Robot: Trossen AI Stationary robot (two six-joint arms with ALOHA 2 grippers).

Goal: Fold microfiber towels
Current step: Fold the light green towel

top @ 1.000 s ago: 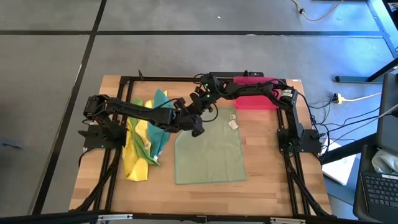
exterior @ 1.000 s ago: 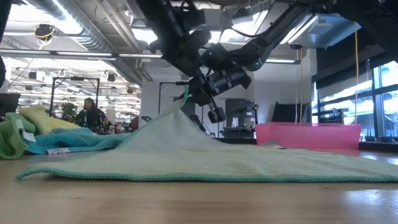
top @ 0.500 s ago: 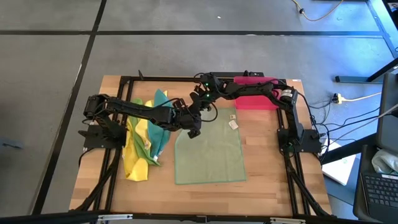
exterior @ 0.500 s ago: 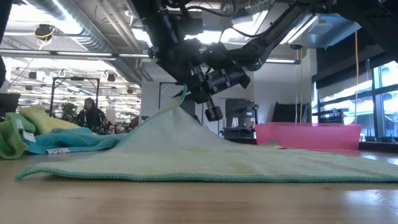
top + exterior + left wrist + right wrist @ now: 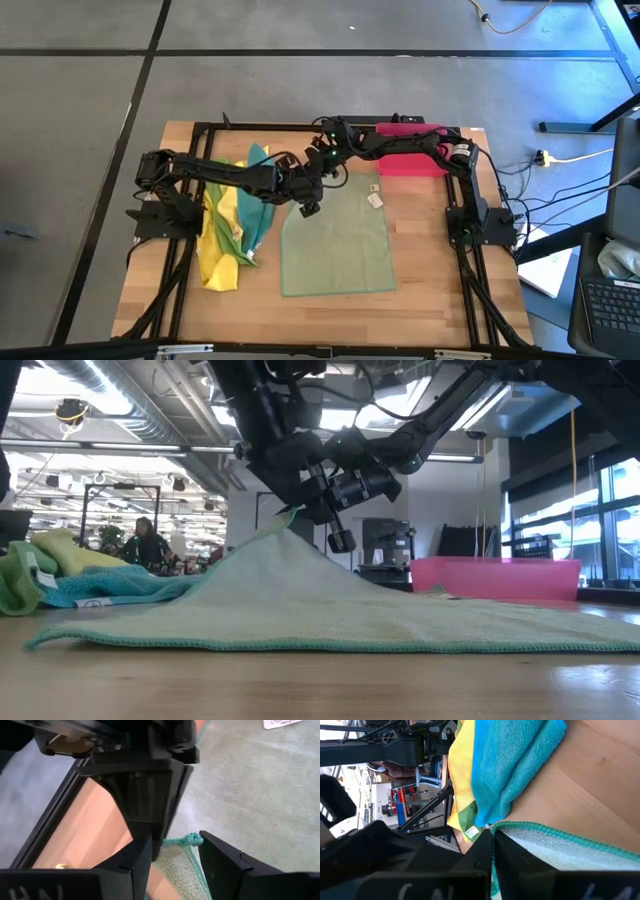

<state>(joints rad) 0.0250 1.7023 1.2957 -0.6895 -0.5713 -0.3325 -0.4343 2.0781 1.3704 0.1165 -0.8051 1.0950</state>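
Left hand beside the right, open; right hand pinches olive towel corner aloft.

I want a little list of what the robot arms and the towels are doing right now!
big towel: pale green towel spread flat, one corner lifted into a peak
right gripper: shut on the pale green towel's raised corner
left gripper: open, fingers either side of the towel's teal edge, right beside the right gripper
other towels: yellow, green and teal pile on the left side
tray: pink tray at the far edge
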